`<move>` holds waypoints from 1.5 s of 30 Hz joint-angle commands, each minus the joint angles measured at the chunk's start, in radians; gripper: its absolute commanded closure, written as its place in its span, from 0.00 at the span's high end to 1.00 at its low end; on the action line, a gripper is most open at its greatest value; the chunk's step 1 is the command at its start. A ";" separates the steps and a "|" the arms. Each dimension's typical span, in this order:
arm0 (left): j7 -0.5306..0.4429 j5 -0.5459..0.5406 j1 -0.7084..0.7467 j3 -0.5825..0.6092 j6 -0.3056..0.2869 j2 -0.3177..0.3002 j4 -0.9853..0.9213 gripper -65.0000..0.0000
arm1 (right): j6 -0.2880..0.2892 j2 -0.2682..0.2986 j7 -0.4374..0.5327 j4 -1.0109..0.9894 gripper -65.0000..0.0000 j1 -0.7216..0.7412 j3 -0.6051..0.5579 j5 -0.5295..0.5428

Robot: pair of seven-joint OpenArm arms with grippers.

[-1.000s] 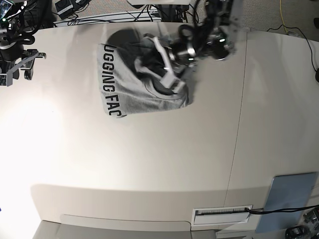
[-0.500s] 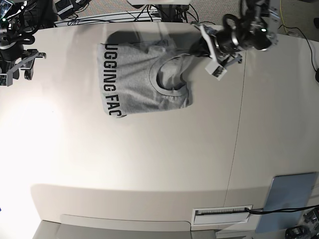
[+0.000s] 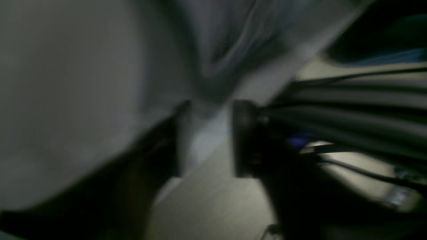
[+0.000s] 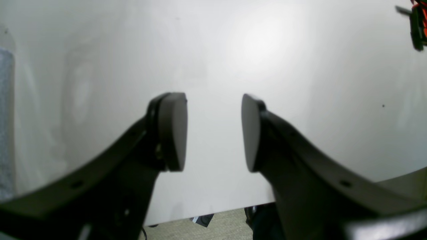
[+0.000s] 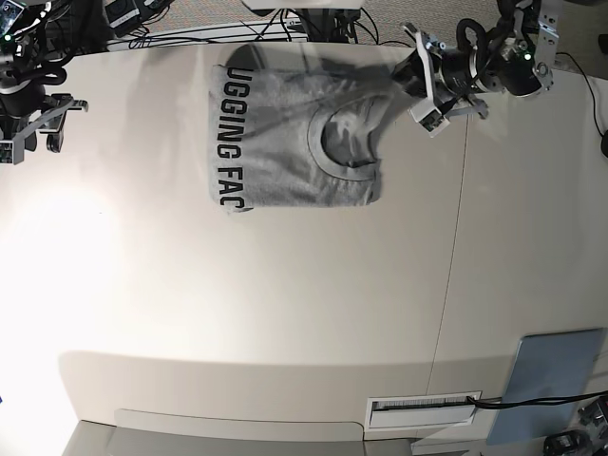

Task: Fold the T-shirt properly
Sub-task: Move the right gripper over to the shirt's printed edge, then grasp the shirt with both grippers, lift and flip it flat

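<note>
T-shirt [image 5: 285, 142] sits at the far edge of the table [image 5: 285, 313], bunched and half-turned: black lettering strip along its outer side, ribbed collar [image 5: 344, 142] facing up, one corner stretched into a taut ridge running to the left gripper [image 5: 410, 84].

Left gripper: jaws are parted and opening at that corner. The wrist view is heavily blurred, but grey cloth [image 3: 213, 100] fills the slot between the two fingers and fans out ahead of them.

Right gripper [image 4: 213, 133]: jaws apart, nothing between them, only bare table ahead of the pads. It's parked well away from the shirt; a sliver of grey fabric [image 4: 5, 120] shows far off to one side of its jaws.

My read: the step is dragging or spreading the shirt flat before any fold. To do it well:
- Keep the pull low and along the table so the cloth slides rather than lifts.
- Pull in line with the ridge; a sideways pull twists the bunch further.
- One-point tension just drags the whole pile. Bring the right gripper onto the opposite edge to pin or counter-pull.
- Check any new pinch holds a single layer near the hem or sleeve, not a wad.

Risk: cloth near the jaws is close to the table's far edge and the cables [image 5: 190, 28] beyond it.
</note>
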 commanded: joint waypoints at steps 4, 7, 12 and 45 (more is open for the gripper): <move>-0.060 0.022 -0.023 -0.006 0.065 -0.011 0.016 0.51 | -0.001 0.015 0.027 0.013 0.41 0.000 -0.026 0.010; -0.111 -0.042 -0.055 -0.006 0.069 -0.010 0.026 0.45 | -0.001 0.015 0.041 0.013 0.41 0.001 -0.114 0.009; -0.166 -0.184 -0.066 -0.005 -0.055 0.072 0.040 0.05 | -0.044 0.014 0.093 0.013 0.39 0.053 -0.332 -0.067; -0.406 0.335 -0.220 0.234 0.056 0.174 -0.468 0.03 | -0.052 0.018 0.034 -0.469 0.24 0.468 -0.895 -0.251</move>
